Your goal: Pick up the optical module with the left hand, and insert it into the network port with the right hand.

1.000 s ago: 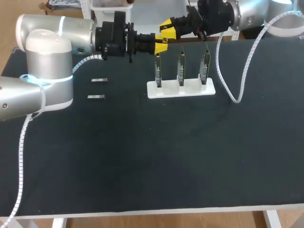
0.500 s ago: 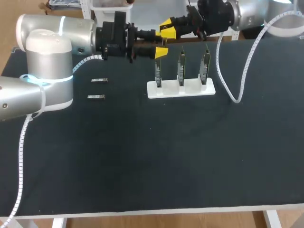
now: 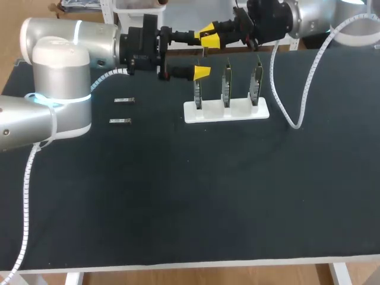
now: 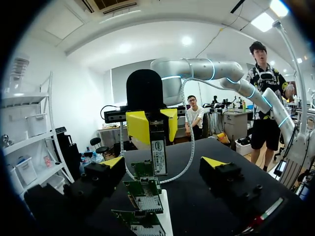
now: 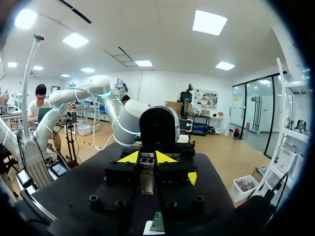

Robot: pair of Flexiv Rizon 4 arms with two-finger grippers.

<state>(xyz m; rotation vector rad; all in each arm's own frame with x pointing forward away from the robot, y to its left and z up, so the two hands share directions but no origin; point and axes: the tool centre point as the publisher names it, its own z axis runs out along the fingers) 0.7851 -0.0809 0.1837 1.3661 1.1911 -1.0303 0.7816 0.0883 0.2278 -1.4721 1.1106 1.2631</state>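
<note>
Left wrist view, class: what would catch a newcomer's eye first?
The yellow-tipped right gripper is shut on a slim silver optical module, which hangs between the wide-open fingers of the left gripper. Just under it stand three green circuit boards in a white stand on the black table.

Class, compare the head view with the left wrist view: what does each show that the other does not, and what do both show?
Head view only: two loose modules lying flat on the table, between the left arm and the stand. Left wrist view only: a plain look at the optical module gripped between the yellow tips of the right end effector. Both: the white stand with three upright circuit boards, the open left end effector, and the right end effector.
</note>
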